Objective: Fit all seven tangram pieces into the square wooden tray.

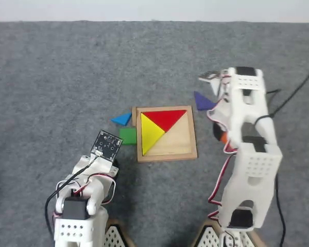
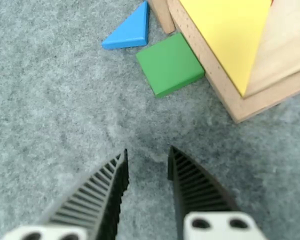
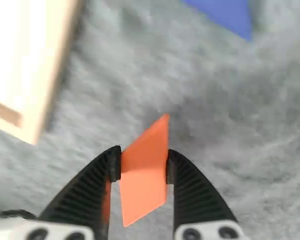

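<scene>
Right wrist view: right hand [image 3: 142, 159] is clenched on the orange piece [image 3: 144, 172], pinched between both fingers, near the tray [image 1: 167, 154] but outside it. Suggest a firm grip: carry it over the bare wood beside the red triangle [image 1: 165, 119] and yellow triangle [image 1: 150, 133], then level it before release. Left hand [image 2: 147, 160] is released; the green square [image 2: 170, 62] lies ahead of it, apart.

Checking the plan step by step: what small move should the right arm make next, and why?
Probably carry the orange piece toward the tray: the right gripper is shut on it, and bare wood shows beside the yellow triangle and red triangle.
</scene>
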### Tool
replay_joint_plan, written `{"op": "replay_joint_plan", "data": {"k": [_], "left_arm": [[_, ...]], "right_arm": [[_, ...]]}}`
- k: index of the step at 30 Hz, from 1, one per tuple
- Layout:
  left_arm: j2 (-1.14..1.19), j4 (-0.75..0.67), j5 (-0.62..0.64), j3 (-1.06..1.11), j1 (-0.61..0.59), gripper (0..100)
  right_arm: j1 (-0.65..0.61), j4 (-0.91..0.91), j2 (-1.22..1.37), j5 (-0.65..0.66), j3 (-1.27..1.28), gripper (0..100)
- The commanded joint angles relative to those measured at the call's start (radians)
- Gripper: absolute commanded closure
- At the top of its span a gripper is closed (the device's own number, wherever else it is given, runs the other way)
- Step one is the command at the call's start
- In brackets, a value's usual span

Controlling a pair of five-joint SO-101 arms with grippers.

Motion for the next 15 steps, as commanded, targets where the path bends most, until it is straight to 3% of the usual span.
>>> {"op": "replay_joint_plan", "data": {"k": [1,9,15], "left_arm": [[-0.015,0.006,0.002,-0.012,-0.006,86],[-0.015,0.006,0.002,-0.012,-0.006,86],[-0.015,0.006,0.002,-0.012,-0.006,86]], "right_arm": [[-0.085,0.015,-0.045,-0.149,-0.078,99.1],[-0.248,-0.002,-0.054,-0.512,-0.193,99.1],[-0.309,-0.119,-0.051,-0.937,-0.192,99.1]]}}
